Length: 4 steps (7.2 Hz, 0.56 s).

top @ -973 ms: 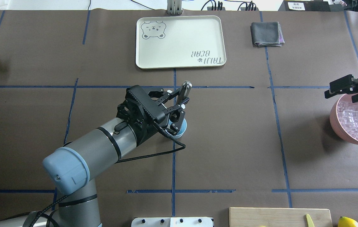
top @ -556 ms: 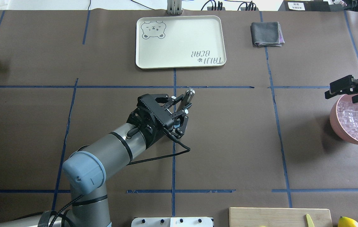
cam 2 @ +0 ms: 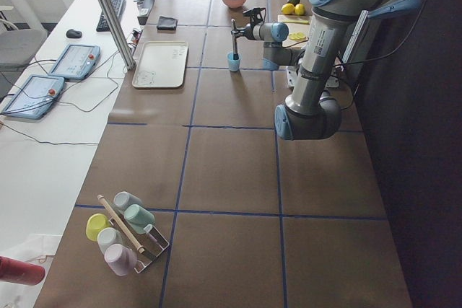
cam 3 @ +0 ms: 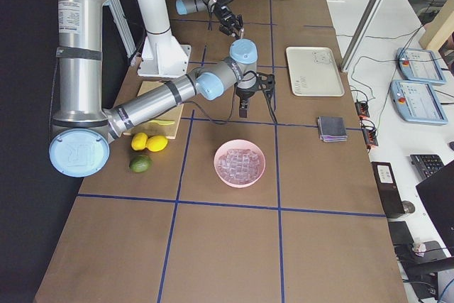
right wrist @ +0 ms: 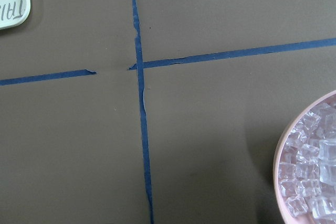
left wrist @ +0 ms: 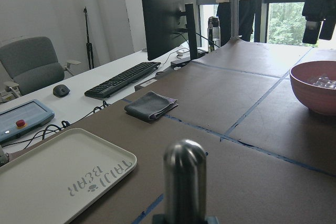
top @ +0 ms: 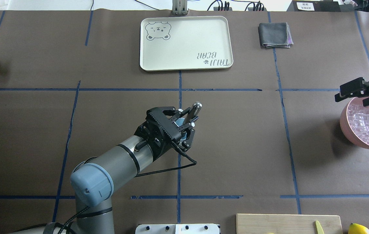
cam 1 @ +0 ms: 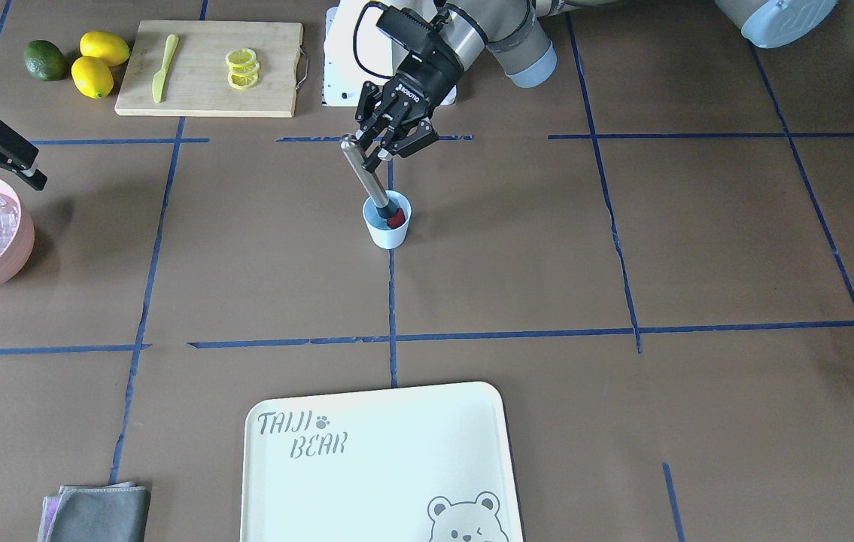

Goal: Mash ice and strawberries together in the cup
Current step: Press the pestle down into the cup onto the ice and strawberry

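Observation:
The light-blue cup point(cam 1: 387, 228) stands mid-table on a blue tape line. A red strawberry point(cam 1: 396, 219) shows inside it at the rim; I cannot make out ice in the cup. My left gripper point(cam 1: 372, 154) is shut on a metal muddler point(cam 1: 361, 167) that slants down into the cup. In the overhead view the left gripper point(top: 188, 119) covers most of the cup point(top: 179, 122), with the muddler's top point(top: 197, 105) sticking out. My right gripper point(top: 350, 92) hovers open and empty over the rim of the pink bowl point(top: 345, 128) of ice cubes point(top: 368, 125).
A cream bear tray point(top: 186, 42) and a folded grey cloth point(top: 274, 34) lie at the far side. A cutting board point(cam 1: 208, 68) with a yellow knife and lemon slices, two lemons point(cam 1: 95, 64) and a lime are by my base. A cup rack point(cam 2: 126, 230) stands at the left end.
My left gripper and the muddler moved down over the cup. The cup, mostly covered one second ago, is still mostly covered. The right arm stayed still.

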Each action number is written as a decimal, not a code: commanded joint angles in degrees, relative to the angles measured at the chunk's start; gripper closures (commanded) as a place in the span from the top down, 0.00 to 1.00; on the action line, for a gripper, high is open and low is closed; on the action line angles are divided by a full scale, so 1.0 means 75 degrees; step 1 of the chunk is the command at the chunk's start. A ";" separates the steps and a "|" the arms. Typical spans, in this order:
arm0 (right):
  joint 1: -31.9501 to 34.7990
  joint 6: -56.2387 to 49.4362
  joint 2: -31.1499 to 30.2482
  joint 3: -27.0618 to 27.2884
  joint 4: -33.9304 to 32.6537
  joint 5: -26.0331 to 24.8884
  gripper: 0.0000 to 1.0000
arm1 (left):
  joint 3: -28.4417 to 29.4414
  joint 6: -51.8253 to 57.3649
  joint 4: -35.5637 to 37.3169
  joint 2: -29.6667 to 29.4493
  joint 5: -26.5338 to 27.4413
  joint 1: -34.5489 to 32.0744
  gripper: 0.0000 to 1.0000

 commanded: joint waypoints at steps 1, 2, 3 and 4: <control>-0.0005 0.0001 0.0006 -0.0008 0.0000 0.0000 1.00 | 0.0042 0.0000 -0.0001 0.0017 0.0000 0.0028 0.00; -0.0005 -0.0011 0.0006 -0.0020 0.0000 0.0000 1.00 | 0.0042 0.0000 -0.0001 0.0017 -0.0012 0.0017 0.00; -0.0005 -0.0011 0.0018 -0.0055 0.0000 0.0000 1.00 | 0.0042 0.0000 -0.0001 0.0017 -0.0012 0.0028 0.00; -0.0005 -0.0011 0.0018 -0.0078 0.0000 0.0000 1.00 | 0.0053 0.0000 -0.0001 0.0017 -0.0012 0.0028 0.00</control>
